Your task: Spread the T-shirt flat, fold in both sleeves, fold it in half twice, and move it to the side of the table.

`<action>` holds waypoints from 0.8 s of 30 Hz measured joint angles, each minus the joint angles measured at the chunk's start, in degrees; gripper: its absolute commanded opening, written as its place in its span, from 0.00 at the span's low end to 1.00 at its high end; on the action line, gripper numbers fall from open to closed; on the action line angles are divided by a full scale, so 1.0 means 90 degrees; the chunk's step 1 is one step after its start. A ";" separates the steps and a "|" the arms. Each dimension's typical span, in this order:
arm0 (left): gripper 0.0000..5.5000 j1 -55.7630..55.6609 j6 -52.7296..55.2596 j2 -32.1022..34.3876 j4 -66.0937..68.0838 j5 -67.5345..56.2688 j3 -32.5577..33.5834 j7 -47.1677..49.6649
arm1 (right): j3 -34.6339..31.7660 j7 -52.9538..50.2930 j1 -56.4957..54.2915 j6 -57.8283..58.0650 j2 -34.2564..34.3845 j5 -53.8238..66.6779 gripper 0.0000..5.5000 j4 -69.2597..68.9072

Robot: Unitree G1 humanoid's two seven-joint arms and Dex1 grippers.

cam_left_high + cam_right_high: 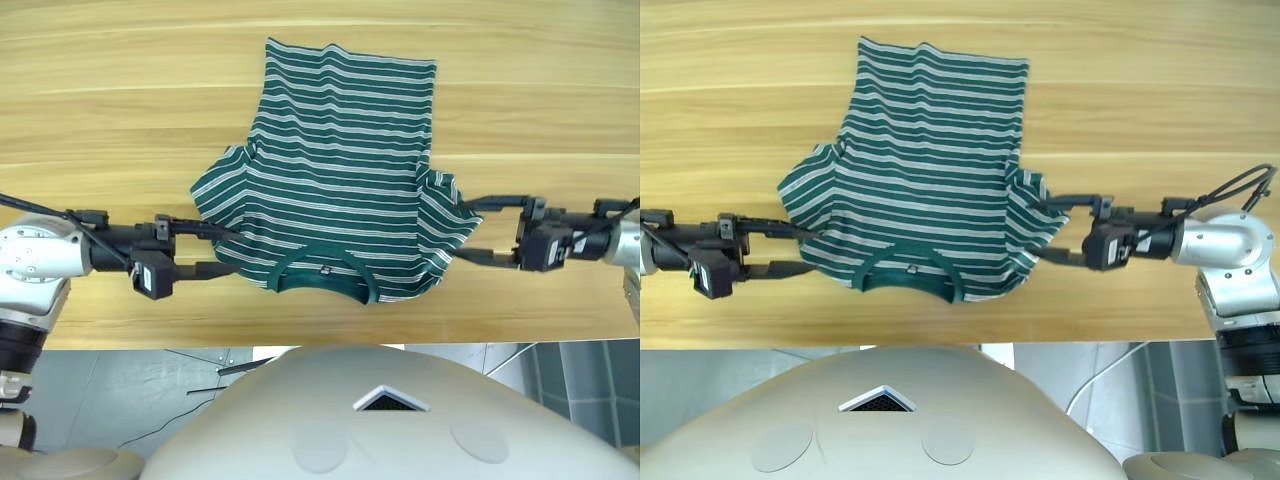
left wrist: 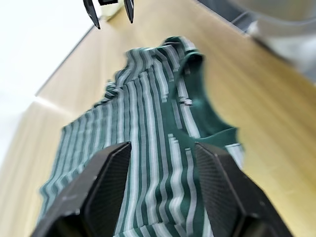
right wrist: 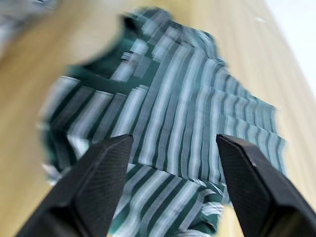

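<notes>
The T-shirt (image 1: 340,170) lies near the middle of the table (image 1: 100,100), with its collar (image 1: 325,272) at 6 o'clock, close to the near edge, and its hem (image 1: 350,55) at 12 o'clock. The body is spread fairly flat (a few soft ripples run across the chest), so I judge the first step mostly done.

The sleeves are less settled. The left sleeve (image 1: 215,185) sticks out at about 9 o'clock, and the right sleeve (image 1: 450,215) is bunched and rumpled at about 4 o'clock. Neither looks cleanly folded over the body, though the right wrist view is too smeared to be sure of the creases there. The sleeve folds, both half-folds and the move to the side of the table all seem to be left.

The left gripper (image 1: 222,248) sits at 8 o'clock of the shirt, its fingers (image 2: 108,192) partly open with striped cloth showing between them and nothing pinched. The right gripper (image 1: 478,230) sits at 4 o'clock against the bunched sleeve, its jaws likewise partly open and not gripping.

The light wooden tabletop runs on past the shirt at 3, 9 and 12 o'clock. A grey floor (image 1: 120,390) shows below the near edge. The main hindrance, in my judgement, is the crumpled right sleeve, which needs smoothing before it will fold square.
</notes>
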 measured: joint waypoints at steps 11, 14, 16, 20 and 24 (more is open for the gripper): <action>0.10 -0.1884 -0.0164 -0.1385 0.2592 0.2032 0.0007 0.0916 | 0.0241 -0.0793 -0.0610 -0.0033 0.0416 -0.1940 0.16 0.1212; 0.02 -0.2183 -0.0337 -0.1588 0.3076 0.2693 -0.0072 0.1286 | 0.0272 -0.0786 -0.0606 -0.0089 0.0414 -0.1945 0.06 0.1225; 0.00 -0.2194 -0.0464 -0.1674 0.3273 0.2934 -0.0231 0.1390 | 0.0315 -0.0752 -0.0593 -0.0154 0.0411 -0.1940 0.00 0.1215; 0.00 -0.2220 -0.0597 -0.1758 0.3534 0.3195 -0.0473 0.1494 | 0.0394 -0.0715 -0.0556 -0.0199 0.0411 -0.1941 0.00 0.1208; 0.00 -0.2218 -0.0605 -0.1746 0.3603 0.3313 -0.0572 0.1495 | 0.0412 -0.0717 -0.0557 -0.0206 0.0411 -0.1952 0.00 0.1291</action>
